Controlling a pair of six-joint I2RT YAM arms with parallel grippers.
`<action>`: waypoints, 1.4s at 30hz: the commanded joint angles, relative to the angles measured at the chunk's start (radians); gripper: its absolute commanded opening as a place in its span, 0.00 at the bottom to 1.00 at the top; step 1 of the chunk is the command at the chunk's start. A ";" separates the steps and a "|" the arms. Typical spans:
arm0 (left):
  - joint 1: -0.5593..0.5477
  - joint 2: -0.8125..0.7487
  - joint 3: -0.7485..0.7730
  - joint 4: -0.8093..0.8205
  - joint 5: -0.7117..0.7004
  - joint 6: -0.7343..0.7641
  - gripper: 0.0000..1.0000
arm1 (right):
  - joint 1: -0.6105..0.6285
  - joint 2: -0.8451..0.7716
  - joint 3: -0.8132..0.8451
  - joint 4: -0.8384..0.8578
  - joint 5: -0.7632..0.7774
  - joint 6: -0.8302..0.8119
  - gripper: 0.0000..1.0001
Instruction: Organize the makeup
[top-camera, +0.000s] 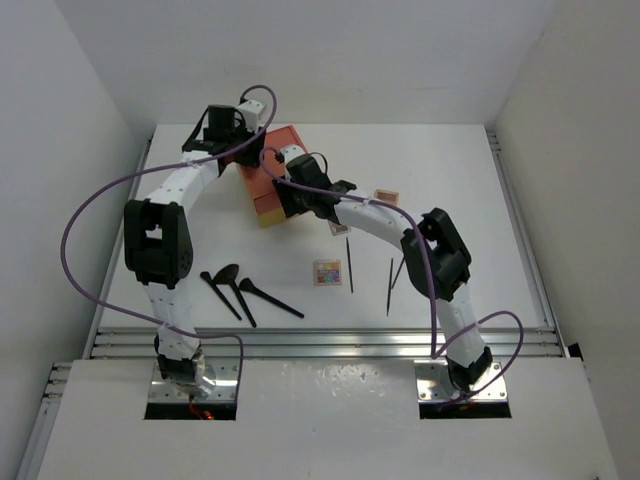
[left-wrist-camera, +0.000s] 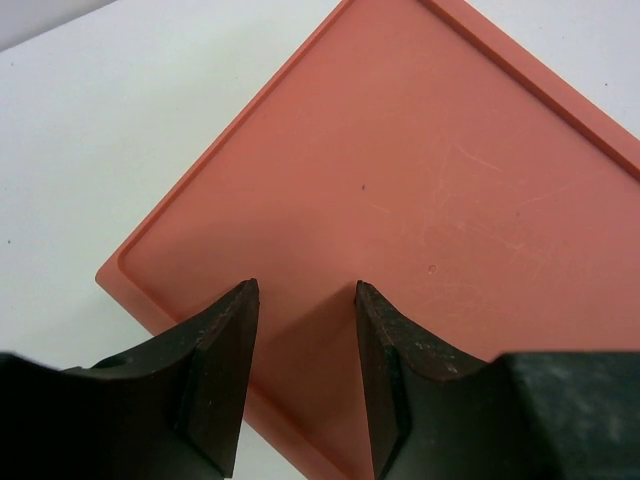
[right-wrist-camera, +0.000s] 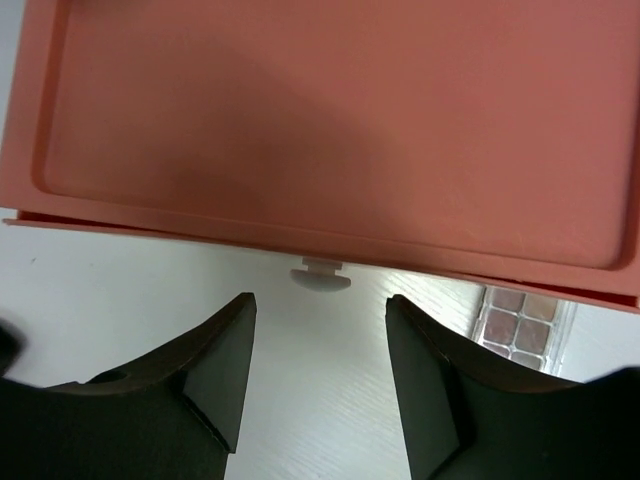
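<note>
Three black brushes (top-camera: 232, 288) lie on the table at the near left. Three thin dark sticks (top-camera: 349, 264) lie near the middle right. A mixed-colour palette (top-camera: 327, 272) lies beside them. A brown palette (top-camera: 386, 196) lies further back, and a pink one (right-wrist-camera: 525, 320) lies partly under the right arm by the box. My left gripper (left-wrist-camera: 305, 290) is open and empty above a corner of the orange box's lid (left-wrist-camera: 420, 180). My right gripper (right-wrist-camera: 320, 300) is open and empty, just in front of the box's small white drawer knob (right-wrist-camera: 320, 276), apart from it.
The orange box (top-camera: 268, 172) with its yellow drawer (top-camera: 270, 212) stands at the back middle, under both grippers (top-camera: 240, 148) (top-camera: 285, 200). White walls enclose the table on three sides. Purple cables loop off both arms.
</note>
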 joint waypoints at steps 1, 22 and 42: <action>-0.012 0.007 -0.027 -0.010 -0.014 0.009 0.49 | 0.002 0.015 0.026 0.074 0.013 -0.003 0.55; -0.012 0.007 -0.045 -0.001 -0.014 0.009 0.48 | -0.004 0.015 0.034 0.149 0.048 -0.007 0.41; -0.022 0.007 -0.036 -0.001 -0.014 -0.010 0.48 | 0.012 -0.132 -0.180 0.219 0.028 -0.076 0.00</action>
